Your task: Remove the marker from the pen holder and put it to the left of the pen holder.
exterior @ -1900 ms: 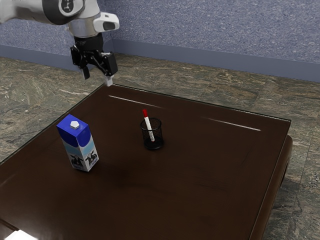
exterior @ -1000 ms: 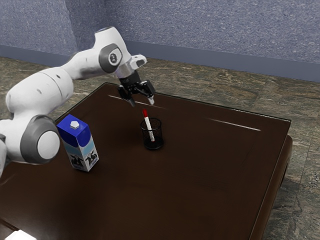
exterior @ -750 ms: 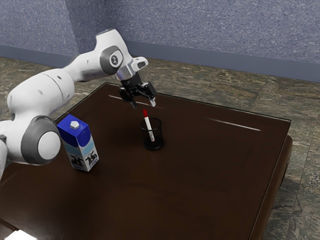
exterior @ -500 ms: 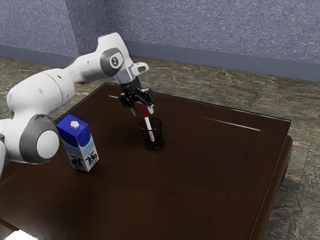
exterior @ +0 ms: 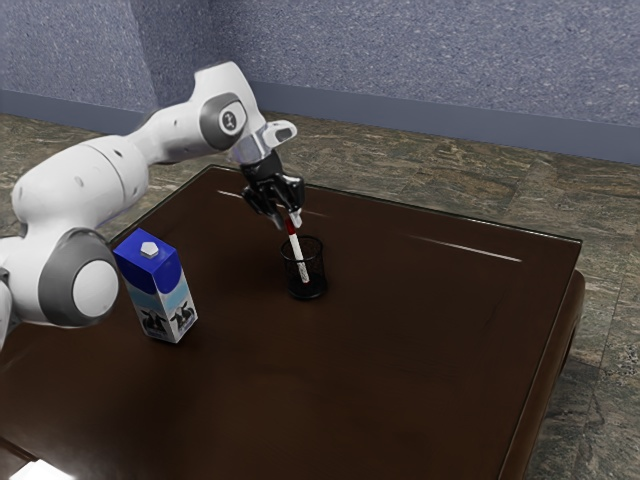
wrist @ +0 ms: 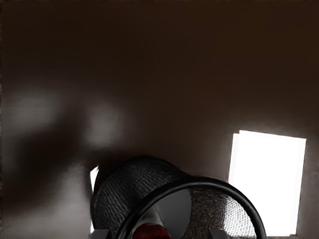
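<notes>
The likeliest trouble for us, we judge, is a poor bite on the marker [exterior: 297,254]: it leans in the pen holder [exterior: 319,268], its red cap [exterior: 291,228] uppermost, while our gripper [exterior: 287,220] comes at it on a slant. In the wrist view the cap sits nearer one fingertip than the other, so closing from here could push it sideways and drag the holder along or tip it. Closing too high could pinch only the end of the cap, which might slip or pull off as we lift. Going too low could knock a fingertip on the black rim [wrist: 202,181]. If we raise the marker without following its lean, it may catch on the mesh and bring the light holder up with it. The milk carton [exterior: 158,290], well apart toward the exterior view's left and near side, could be bumped by a careless swing as we set the marker down. As for our claw, its fingers [exterior: 296,219] stand spread, moderately wide, with the cap between them but not pinched; we see nothing held.
</notes>
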You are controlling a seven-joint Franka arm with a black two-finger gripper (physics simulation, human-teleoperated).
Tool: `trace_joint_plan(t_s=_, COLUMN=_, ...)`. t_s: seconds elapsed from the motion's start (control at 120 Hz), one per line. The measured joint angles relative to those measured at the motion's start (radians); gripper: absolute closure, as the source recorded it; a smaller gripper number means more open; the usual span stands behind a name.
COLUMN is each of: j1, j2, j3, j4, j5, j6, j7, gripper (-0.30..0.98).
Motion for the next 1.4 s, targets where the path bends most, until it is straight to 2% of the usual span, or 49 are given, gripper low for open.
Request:
trace_joint_plan(t_s=0.383, j1=0.0, j2=-0.005, j3=-0.001, j4=-0.011, j5=0.005, j6=0.033, j7=-0.002, gripper=0.73)
trace_joint_plan(t_s=0.617, j1=0.0, j2=-0.192, j3=0.005, j4=-0.012, j5=0.038, j6=-0.016, j7=-0.005, gripper=0.77)
trace_joint_plan(t_s=0.8, j1=0.0, j2=-0.235, j3=0.045, j4=-0.013, j5=0.13, j6=-0.127, j7=-0.004, gripper=0.78)
trace_joint_plan(t_s=0.933, j1=0.001, j2=-0.204, j3=0.104, j4=-0.026, j5=0.159, j6=-0.213, j7=-0.004, gripper=0.79)
trace_joint_plan(t_s=1.025, j1=0.002, j2=-0.08, j3=0.108, j4=0.128, j5=0.165, j6=-0.274, j7=-0.002, gripper=0.79)
trace_joint_plan(t_s=1.092, j1=0.007, j2=-0.038, j3=0.111, j4=0.177, j5=0.168, j6=-0.313, j7=-0.002, gripper=0.79)
trace_joint_plan(t_s=1.4, j1=0.05, j2=-0.006, j3=0.118, j4=0.185, j5=0.148, j6=-0.515, j7=-0.002, gripper=0.79)
